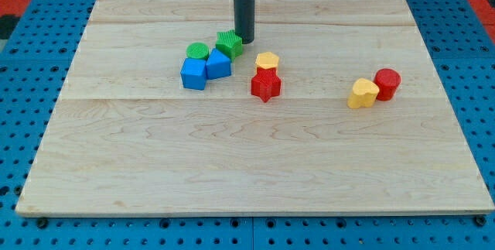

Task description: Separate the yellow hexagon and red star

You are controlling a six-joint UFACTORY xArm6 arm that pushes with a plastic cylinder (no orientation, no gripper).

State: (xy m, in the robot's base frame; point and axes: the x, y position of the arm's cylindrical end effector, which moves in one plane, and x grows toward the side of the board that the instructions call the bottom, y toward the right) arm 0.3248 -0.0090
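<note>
The yellow hexagon (267, 61) sits just above the red star (265, 84) near the board's middle, and the two touch. My tip (244, 39) is up and to the left of the yellow hexagon, apart from it. The tip stands right beside a green star-like block (229, 43), at its right edge.
A green cylinder (197, 51) and a blue cube and a blue triangle cluster left of the green star. At the view's right a yellow block (362, 94) touches a red cylinder (387, 83). The wooden board (247, 172) lies on a blue pegboard.
</note>
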